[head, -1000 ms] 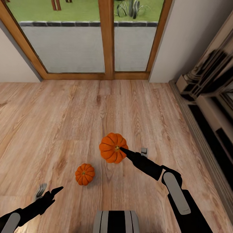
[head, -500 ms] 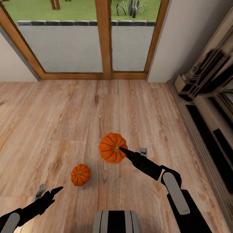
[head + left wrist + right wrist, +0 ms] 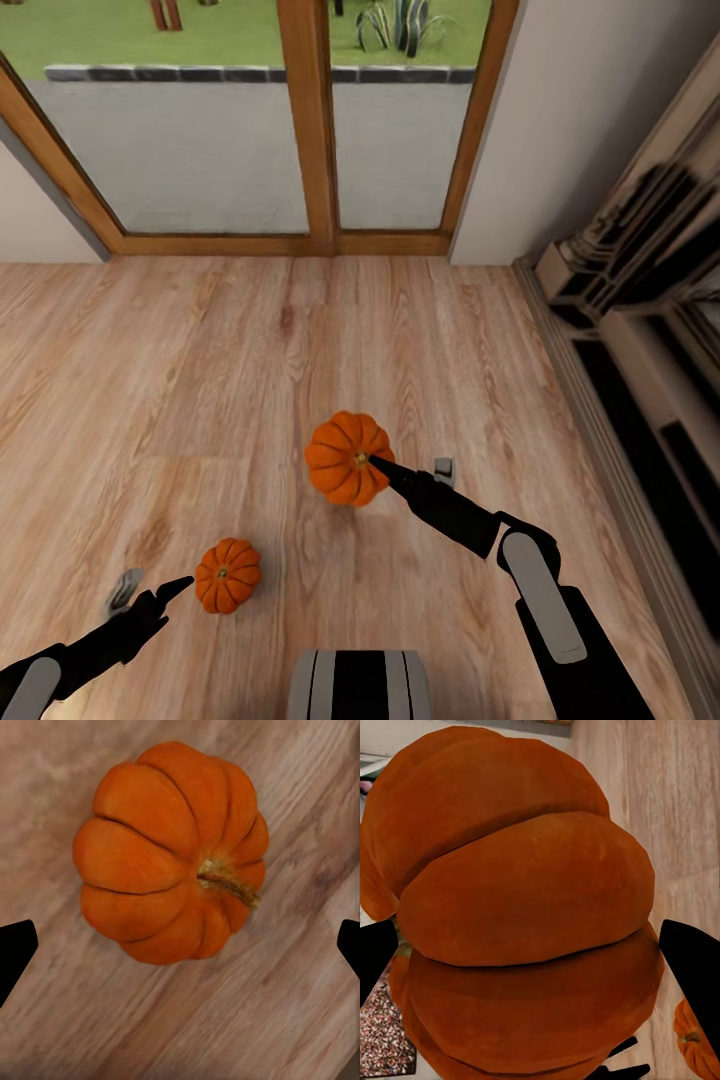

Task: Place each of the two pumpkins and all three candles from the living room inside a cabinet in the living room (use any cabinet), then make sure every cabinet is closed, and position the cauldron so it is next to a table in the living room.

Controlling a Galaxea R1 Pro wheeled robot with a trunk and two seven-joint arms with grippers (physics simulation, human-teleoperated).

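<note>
Carrying one pumpkin [image 3: 346, 458] pinched in my right claw [image 3: 372, 462], spread left claw [image 3: 176, 586] sits just beside the floor pumpkin [image 3: 227, 575], stem up.

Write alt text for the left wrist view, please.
An orange pumpkin lies on the wooden floor, seen from above, its stem tilted sideways. The left gripper hovers open, its black fingers wide apart at either side.
</note>
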